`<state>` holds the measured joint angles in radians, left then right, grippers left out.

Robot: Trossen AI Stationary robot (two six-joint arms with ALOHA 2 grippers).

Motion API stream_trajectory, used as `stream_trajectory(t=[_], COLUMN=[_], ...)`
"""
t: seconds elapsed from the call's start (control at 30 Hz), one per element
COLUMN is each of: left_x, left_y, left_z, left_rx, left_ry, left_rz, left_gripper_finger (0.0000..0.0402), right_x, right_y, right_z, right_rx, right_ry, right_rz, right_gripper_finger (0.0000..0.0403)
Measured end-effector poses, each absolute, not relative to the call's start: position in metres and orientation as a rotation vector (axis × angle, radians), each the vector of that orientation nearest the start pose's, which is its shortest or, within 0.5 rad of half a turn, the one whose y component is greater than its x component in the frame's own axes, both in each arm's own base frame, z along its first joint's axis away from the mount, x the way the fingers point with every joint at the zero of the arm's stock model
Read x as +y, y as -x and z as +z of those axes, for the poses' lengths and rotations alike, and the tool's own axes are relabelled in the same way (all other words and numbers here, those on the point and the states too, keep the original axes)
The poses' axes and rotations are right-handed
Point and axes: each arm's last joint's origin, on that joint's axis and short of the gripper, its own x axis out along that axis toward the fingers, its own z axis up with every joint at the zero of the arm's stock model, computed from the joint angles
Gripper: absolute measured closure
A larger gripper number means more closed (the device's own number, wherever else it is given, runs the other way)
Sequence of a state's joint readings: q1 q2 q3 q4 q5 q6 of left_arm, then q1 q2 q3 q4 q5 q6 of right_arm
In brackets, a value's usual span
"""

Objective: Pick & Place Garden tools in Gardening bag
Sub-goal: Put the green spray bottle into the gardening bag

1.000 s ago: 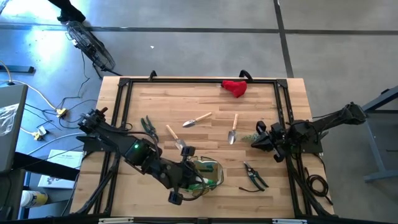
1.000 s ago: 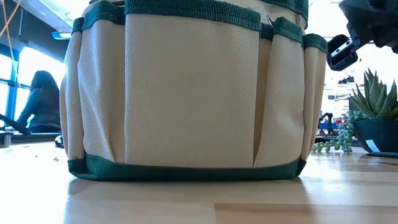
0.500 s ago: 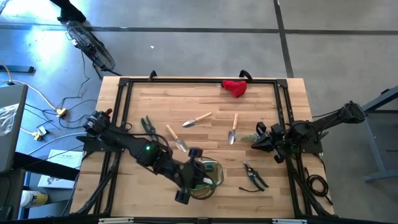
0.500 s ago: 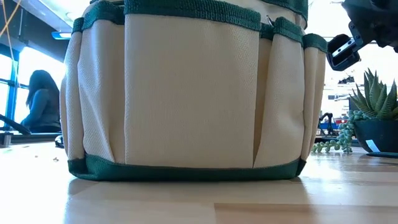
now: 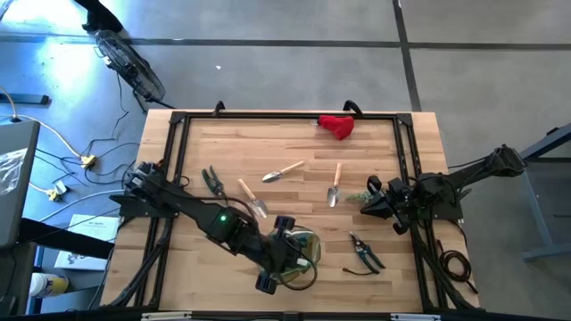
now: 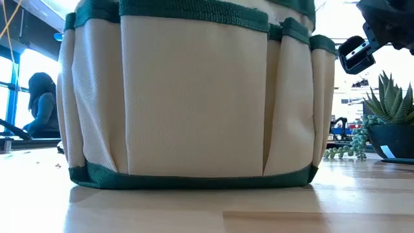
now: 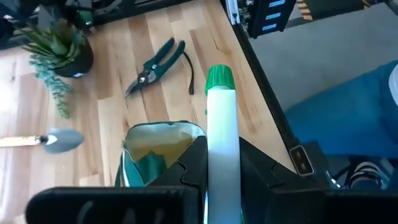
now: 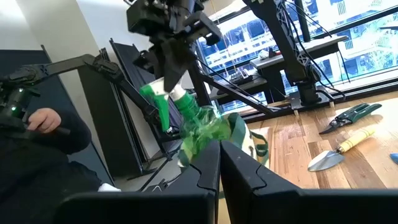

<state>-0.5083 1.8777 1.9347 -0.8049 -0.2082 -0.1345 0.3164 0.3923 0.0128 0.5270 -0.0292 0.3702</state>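
Observation:
The gardening bag (image 5: 302,251), cream with green trim, stands near the table's front edge and fills the low view (image 6: 194,97). Its open mouth (image 7: 163,144) shows just past my left gripper (image 7: 222,149), which is shut on a white item with a green cap (image 7: 222,124) over the bag's rim (image 5: 287,242). My right gripper (image 5: 366,203) waits shut at the table's right side, by a small plant (image 7: 57,53). Three wooden-handled tools (image 5: 252,200) (image 5: 283,171) (image 5: 335,185), black shears (image 5: 364,252), green shears (image 5: 212,181) and a red bundle (image 5: 337,126) lie flat on the table. My left gripper pinches the item's white body (image 7: 221,163) between its two fingers. The item lies along the fingers, with its green cap (image 7: 219,76) sticking out past the fingertips. The fingers slant down from the table's left. The item hangs clear of the table, tilted above the bag's mouth (image 8: 208,127).
A black frame (image 5: 178,120) runs round the tabletop. A seated person (image 6: 40,107) shows in the room beyond the table, and a sleeve and hand (image 8: 43,121) show in the right wrist view. Bare wood lies between the tools at mid-table.
My left gripper has moved down and toward the table's right edge, carrying the white-and-green item over the bag's mouth. It stays shut on the item. In the low view the bag's wall has shifted a little sideways.

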Motion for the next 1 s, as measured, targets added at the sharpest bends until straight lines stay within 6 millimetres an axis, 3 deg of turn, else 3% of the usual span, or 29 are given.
stream_trajectory(t=[0.23, 0.57, 0.9, 1.0], left_x=[-0.194, -0.192, -0.193, -0.194], left_y=[-0.364, -0.362, -0.364, -0.364], left_z=[0.351, 0.349, 0.311, 0.310], left_rx=[0.793, 0.820, 0.894, 0.890], left_ry=[-0.161, -0.160, -0.128, -0.124], left_rz=[-0.218, -0.175, -0.170, -0.170], left_gripper_finger=[0.0352, 0.0352, 0.0352, 0.0352], right_x=[0.039, 0.040, 0.040, 0.040], right_y=[-0.116, -0.118, -0.119, -0.119], right_z=[0.182, 0.179, 0.179, 0.179], right_rx=[-0.069, -0.041, -0.035, -0.034], right_ry=[-0.385, -0.384, -0.399, -0.399], right_rz=[0.365, 0.358, 0.358, 0.360], right_gripper_finger=[0.0400, 0.0400, 0.0400, 0.0400])
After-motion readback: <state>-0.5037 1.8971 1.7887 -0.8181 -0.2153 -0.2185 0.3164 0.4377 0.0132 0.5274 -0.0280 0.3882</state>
